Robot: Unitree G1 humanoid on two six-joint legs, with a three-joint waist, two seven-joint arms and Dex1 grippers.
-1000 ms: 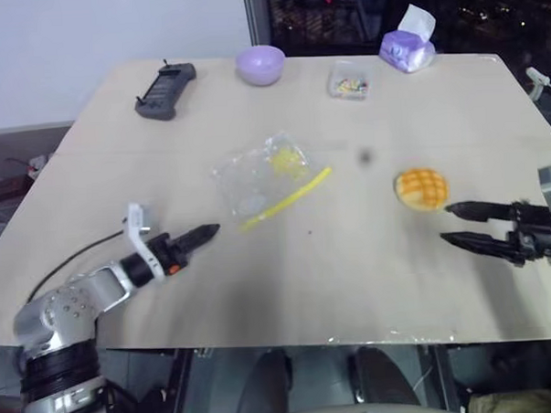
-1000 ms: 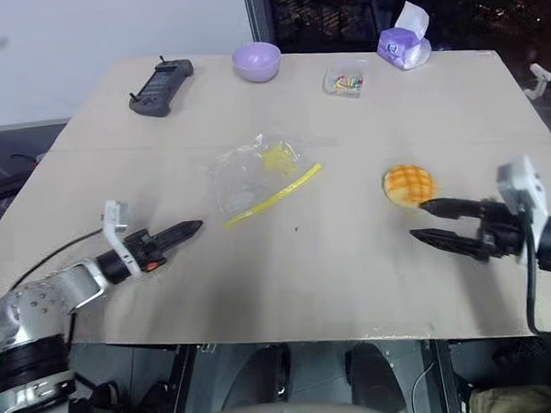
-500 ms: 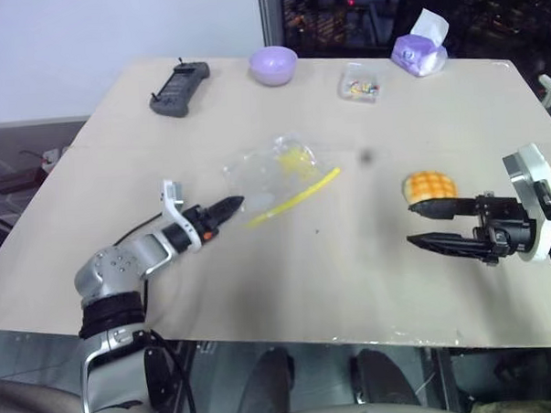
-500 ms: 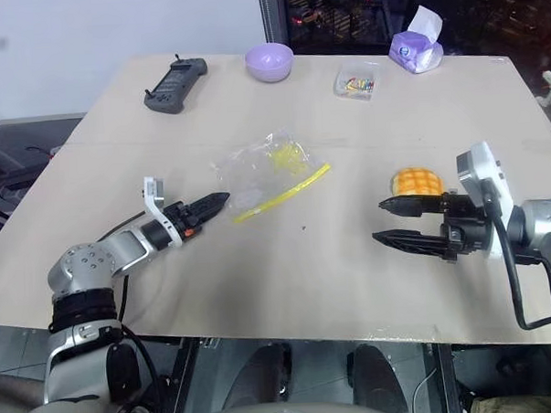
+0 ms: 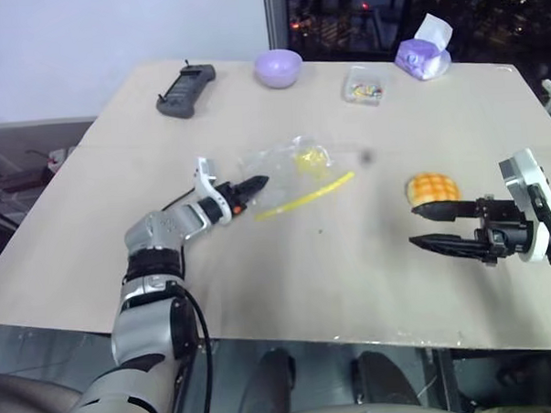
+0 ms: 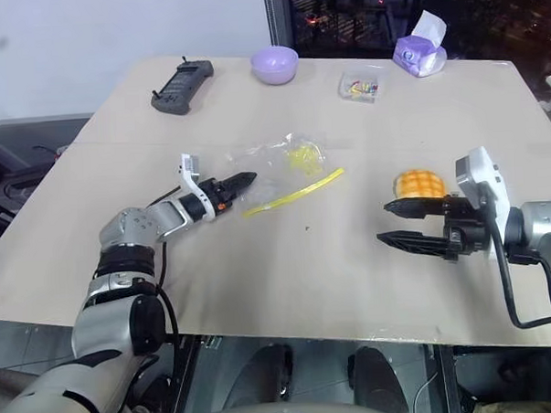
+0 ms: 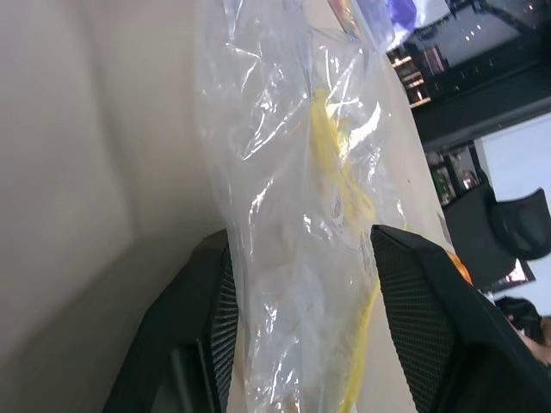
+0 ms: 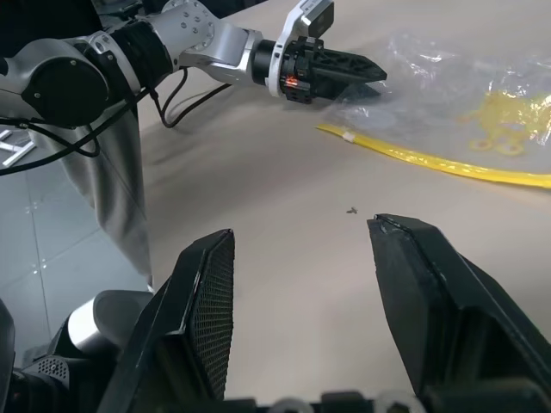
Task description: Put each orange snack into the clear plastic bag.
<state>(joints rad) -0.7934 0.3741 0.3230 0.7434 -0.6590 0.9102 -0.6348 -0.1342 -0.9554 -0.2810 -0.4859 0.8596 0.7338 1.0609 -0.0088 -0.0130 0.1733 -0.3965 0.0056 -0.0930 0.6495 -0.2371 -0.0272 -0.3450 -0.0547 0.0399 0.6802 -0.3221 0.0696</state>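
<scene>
surface: pale wooden table (image 5: 261, 289), dark window beyond far edge | far edge: black controller (image 5: 186, 89), purple bowl (image 5: 279, 66), small clear box (image 5: 362, 84), tissue pack (image 5: 423, 56) | clear plastic bag (image 5: 292, 165) mid-table, edge between parted fingers of left gripper (image 5: 258, 183) | orange snack (image 5: 431, 188) just beside right gripper (image 5: 421, 227), jaws apart, empty

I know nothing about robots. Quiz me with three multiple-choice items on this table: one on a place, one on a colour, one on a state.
1. Where does the round orange snack lie?
A. inside the bag
B. on the table beside the right gripper
C. in the bowl

2. What colour is the strip on the clear plastic bag?
A. yellow
B. red
C. blue

3. What lies between the left gripper's fingers?
A. the bag's edge
B. the snack
C. nothing

Key: 1 B, it sits on bare wood by the open fingers; 2 A, a yellow band runs along one edge; 3 A, plastic passes between the fingers.
</scene>
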